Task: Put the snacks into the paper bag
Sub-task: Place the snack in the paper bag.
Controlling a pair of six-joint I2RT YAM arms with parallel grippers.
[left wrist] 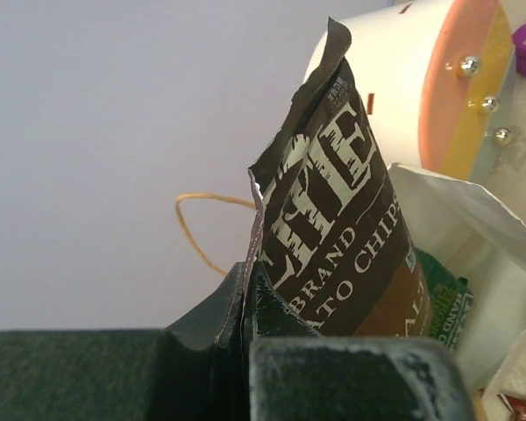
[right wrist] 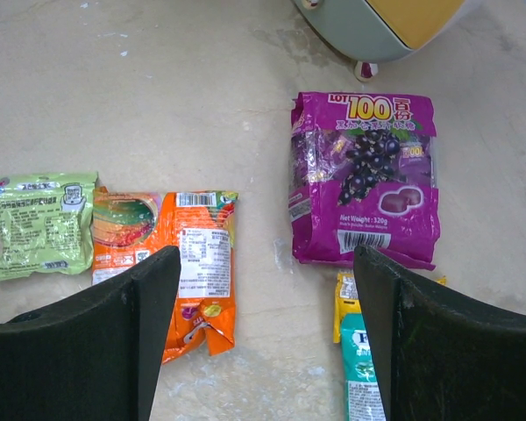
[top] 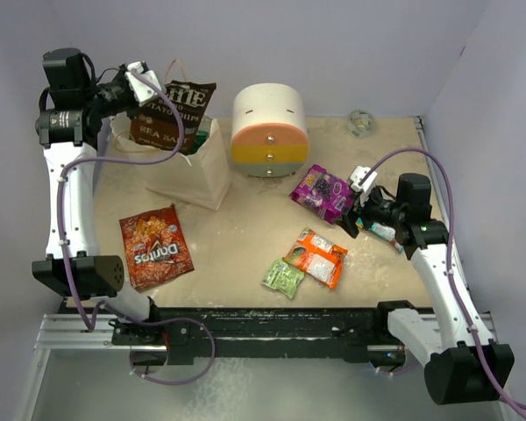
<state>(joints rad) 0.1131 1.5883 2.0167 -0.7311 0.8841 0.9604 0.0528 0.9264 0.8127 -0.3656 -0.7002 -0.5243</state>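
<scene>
Your left hand (top: 137, 84) is clamped on the brown chip bag (top: 171, 110) lettered "BRAND", "CHIPS" and "SEA SA", its lower end at the paper bag's (top: 197, 171) mouth. Your right hand (right wrist: 265, 259) hangs wide and empty over the tabletop (top: 245, 228), facing the purple "LOT 100" packet (right wrist: 364, 180). "Net Weight: 320g" is legible only in the right wrist view. "Doritos" (top: 155, 246) lies flat, well apart.

We see a brown chip bag (top: 174, 114) lettered in cream, a purple packet (right wrist: 364, 180) printed with dark grapes, and a red-orange Doritos bag (top: 155, 246).
</scene>
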